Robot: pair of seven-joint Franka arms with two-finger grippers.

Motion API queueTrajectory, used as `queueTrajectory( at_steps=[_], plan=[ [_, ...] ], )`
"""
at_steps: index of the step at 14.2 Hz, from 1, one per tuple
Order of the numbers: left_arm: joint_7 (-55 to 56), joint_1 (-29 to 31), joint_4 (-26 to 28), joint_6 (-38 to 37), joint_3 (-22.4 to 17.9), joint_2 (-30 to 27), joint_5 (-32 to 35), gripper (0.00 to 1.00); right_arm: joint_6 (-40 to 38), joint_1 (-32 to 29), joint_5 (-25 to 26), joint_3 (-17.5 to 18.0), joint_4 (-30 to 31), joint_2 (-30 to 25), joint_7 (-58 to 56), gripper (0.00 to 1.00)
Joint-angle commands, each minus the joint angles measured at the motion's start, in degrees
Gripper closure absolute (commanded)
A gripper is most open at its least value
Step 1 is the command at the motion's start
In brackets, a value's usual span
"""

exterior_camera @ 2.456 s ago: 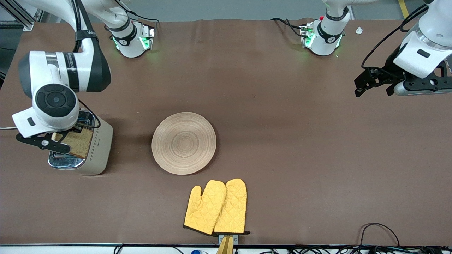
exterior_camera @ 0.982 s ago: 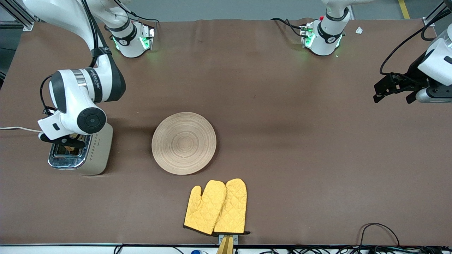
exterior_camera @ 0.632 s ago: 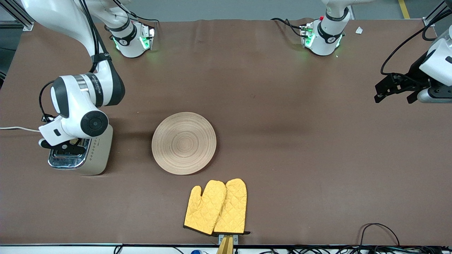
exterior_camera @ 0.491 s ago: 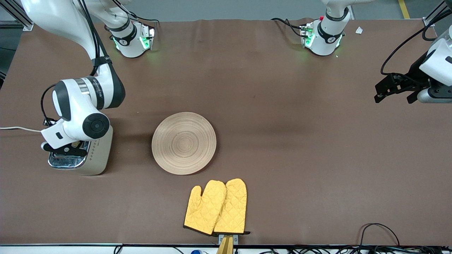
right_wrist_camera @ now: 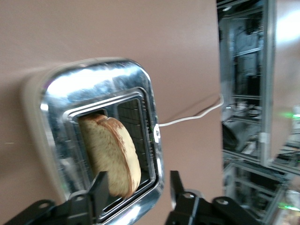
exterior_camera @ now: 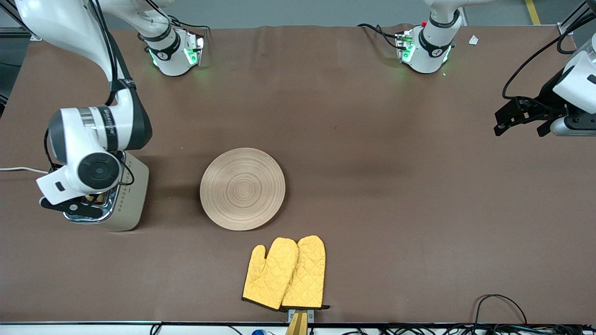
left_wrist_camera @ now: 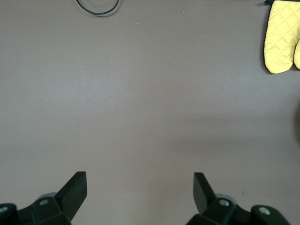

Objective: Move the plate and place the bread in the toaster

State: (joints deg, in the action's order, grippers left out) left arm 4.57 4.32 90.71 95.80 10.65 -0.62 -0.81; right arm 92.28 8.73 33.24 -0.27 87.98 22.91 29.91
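The toaster [exterior_camera: 129, 200] stands at the right arm's end of the table, its chrome top [right_wrist_camera: 93, 79] facing up. The bread [right_wrist_camera: 110, 159] stands in one slot, leaning a little, its top edge above the rim. My right gripper [exterior_camera: 72, 208] hangs just over the toaster, open [right_wrist_camera: 138, 180], its fingers apart on either side of the slice and not pinching it. The wooden plate [exterior_camera: 242, 188] lies bare at the table's middle. My left gripper [exterior_camera: 519, 125] waits in the air over the left arm's end of the table, open [left_wrist_camera: 139, 180], holding nothing.
Two yellow oven mitts [exterior_camera: 284, 273] lie side by side, nearer the front camera than the plate; one mitt [left_wrist_camera: 281, 37] shows in the left wrist view. The toaster's white cord [exterior_camera: 18, 169] runs off the table's end.
My right gripper lowered the bread into the toaster slot, then opened and let it go. The left arm drew back toward its end of the table and has since stayed still.
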Motion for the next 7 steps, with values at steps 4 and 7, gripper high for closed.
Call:
queueTrajectory(
  at_steps=[4, 7],
  plan=[
    [0.3, 0.0, -1.1, -0.3, 0.7, 0.4, 1.3, 0.0, -0.8, -9.6, -26.3, 0.5, -2.6, -12.3, -5.1, 0.0],
    [0.0, 0.1, -1.2, -0.3, 0.7, 0.4, 1.3, 0.0, -0.8, -11.8, -31.5, 0.5, -0.5, -17.7, -10.5, 0.0]
  ],
)
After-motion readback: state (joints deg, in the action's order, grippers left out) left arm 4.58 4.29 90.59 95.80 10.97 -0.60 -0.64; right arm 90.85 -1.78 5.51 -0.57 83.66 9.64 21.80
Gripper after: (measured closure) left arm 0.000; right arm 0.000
